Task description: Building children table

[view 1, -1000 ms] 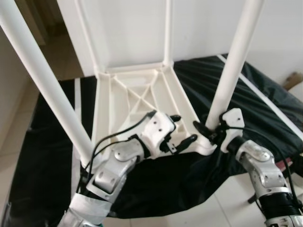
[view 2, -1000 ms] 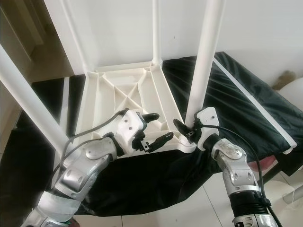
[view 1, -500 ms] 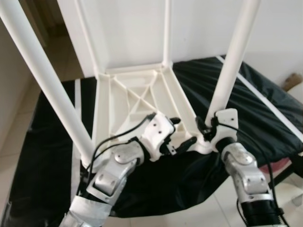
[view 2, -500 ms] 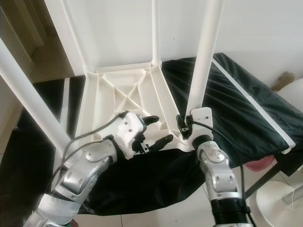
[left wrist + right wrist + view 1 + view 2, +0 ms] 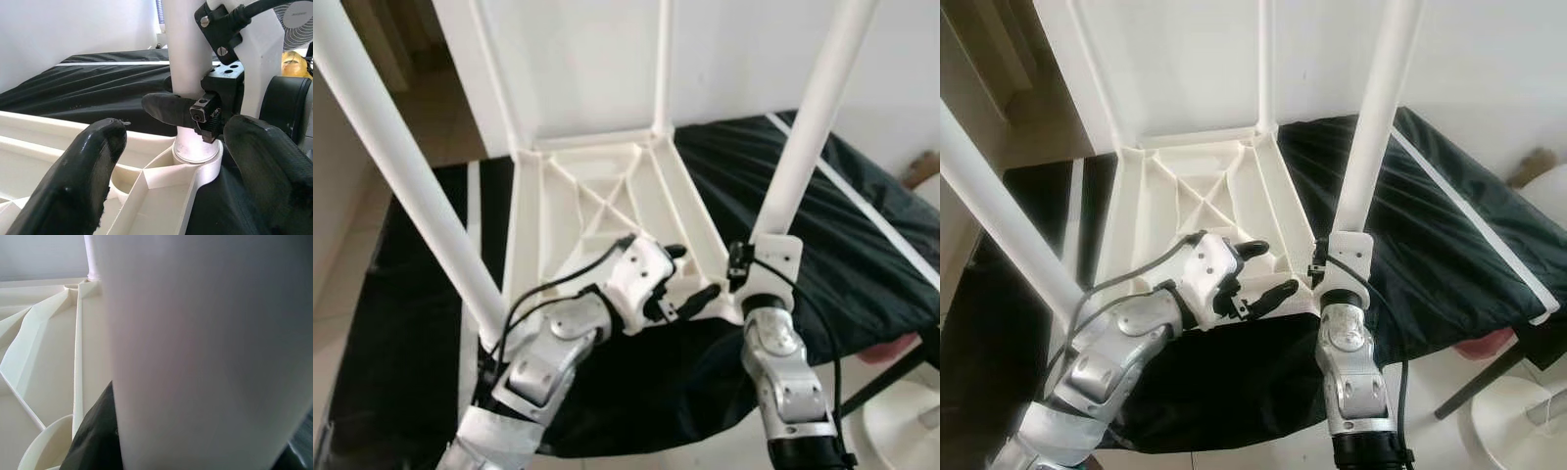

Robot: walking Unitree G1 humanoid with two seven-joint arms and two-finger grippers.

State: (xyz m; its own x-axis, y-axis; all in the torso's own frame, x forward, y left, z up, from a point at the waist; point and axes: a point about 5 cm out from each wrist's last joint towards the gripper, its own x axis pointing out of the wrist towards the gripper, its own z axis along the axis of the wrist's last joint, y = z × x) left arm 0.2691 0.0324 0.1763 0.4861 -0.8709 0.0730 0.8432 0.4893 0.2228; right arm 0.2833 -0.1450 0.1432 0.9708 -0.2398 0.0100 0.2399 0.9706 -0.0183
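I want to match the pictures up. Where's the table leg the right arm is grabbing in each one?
Left eye view: leg on the right, slanting up from the near corner.
Right eye view: leg right of middle.
Left wrist view: leg standing in its socket.
Right wrist view: leg very close, blurred.
Shared landmark: the upturned tabletop.

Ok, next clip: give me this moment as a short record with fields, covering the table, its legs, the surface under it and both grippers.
table: white plastic tabletop, upside down, ribbed underside up
legs: four white legs pointing up; near right leg seated in its corner socket
surface: black cloth under the tabletop
left gripper: open, at the tabletop's near edge, beside the near right leg
right gripper: clamped around the base of the near right leg, just above the socket
stage: all legs in place
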